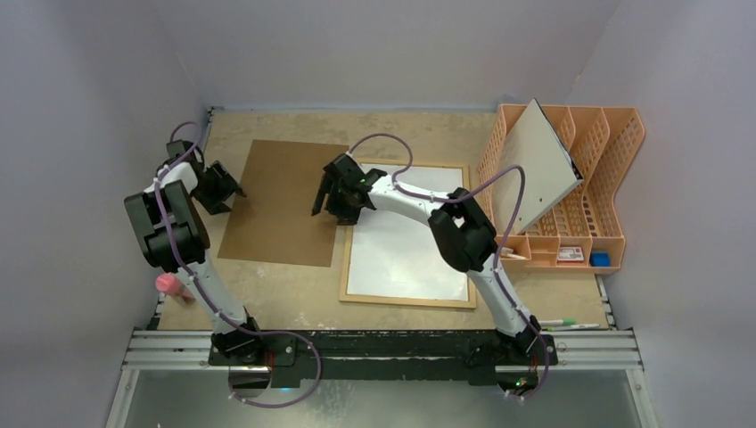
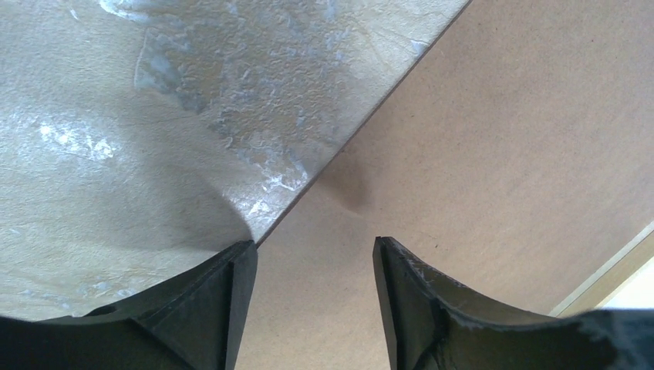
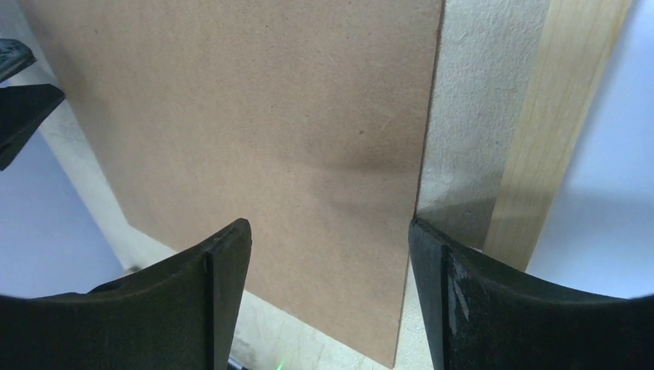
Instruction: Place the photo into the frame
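Note:
The frame [image 1: 346, 267] is a thin light-wood rectangle lying flat mid-table, with a pale glossy inside. Its brown fibreboard back [image 1: 283, 203] lies separately on the table to its left. My left gripper [image 1: 218, 187] is open over that board's left edge; the left wrist view has the board [image 2: 501, 139] under the jaws [image 2: 315, 250], with nothing between them. My right gripper [image 1: 337, 192] is open over the board's right edge. In the right wrist view [image 3: 330, 231] it straddles the board [image 3: 254, 116] beside the frame's wooden rail [image 3: 555, 116]. The photo is out of view.
An orange file rack [image 1: 615, 178] stands at the back right with a grey-white board [image 1: 535, 169] leaning in it and small items [image 1: 571, 254] in its front tray. A pink object [image 1: 169, 285] lies at the table's left edge. Pens [image 1: 562, 323] lie at the near right.

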`<action>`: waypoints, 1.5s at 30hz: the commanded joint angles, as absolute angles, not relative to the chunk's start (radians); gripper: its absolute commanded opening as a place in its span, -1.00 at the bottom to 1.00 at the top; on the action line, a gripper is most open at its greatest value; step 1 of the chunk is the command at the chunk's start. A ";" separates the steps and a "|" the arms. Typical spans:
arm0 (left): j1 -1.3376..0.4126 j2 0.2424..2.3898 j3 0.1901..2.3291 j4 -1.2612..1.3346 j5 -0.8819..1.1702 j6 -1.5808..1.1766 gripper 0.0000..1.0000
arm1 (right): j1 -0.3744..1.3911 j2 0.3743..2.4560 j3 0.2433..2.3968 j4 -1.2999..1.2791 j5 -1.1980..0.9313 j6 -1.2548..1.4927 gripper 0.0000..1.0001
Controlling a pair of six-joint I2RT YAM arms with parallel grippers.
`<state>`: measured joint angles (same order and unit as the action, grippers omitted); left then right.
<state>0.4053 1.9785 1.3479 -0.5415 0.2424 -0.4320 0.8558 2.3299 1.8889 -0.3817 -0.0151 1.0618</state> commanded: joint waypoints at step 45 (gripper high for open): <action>0.248 1.931 1.118 -0.570 0.247 -0.492 0.24 | 0.704 1.848 1.316 0.092 -0.056 1.051 0.32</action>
<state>0.2878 1.8744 1.1576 -0.3477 0.3401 -0.4637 0.6773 1.8263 1.1809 0.2596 -0.1349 1.1709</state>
